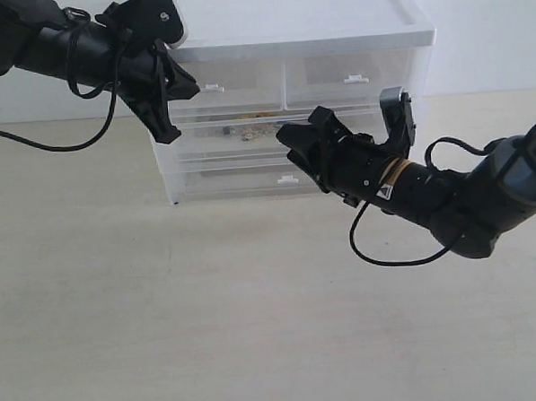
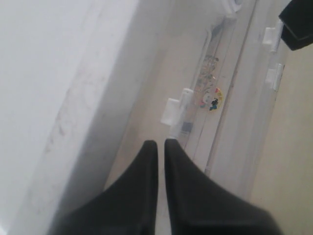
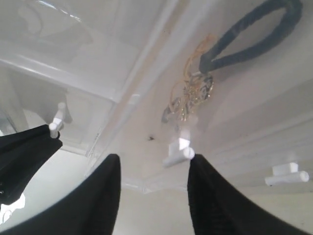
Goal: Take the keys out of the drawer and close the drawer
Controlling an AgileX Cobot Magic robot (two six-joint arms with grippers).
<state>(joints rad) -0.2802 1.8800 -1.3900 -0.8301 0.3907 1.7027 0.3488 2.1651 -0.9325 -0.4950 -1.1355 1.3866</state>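
Holding right gripper (image 3: 152, 164) partly open, empty, before drawer (image 1: 202, 141) with keys (image 3: 190, 93) inside; left gripper (image 2: 160, 144) nearly closed, empty

The table (image 1: 258, 345) is pale, like light wood. A white plastic box of drawers (image 1: 331, 26) stands on it at the back, close to the white wall (image 1: 488, 27). The box has three rows of drawers, one above the other.

No lettering, label or number can be read anywhere.
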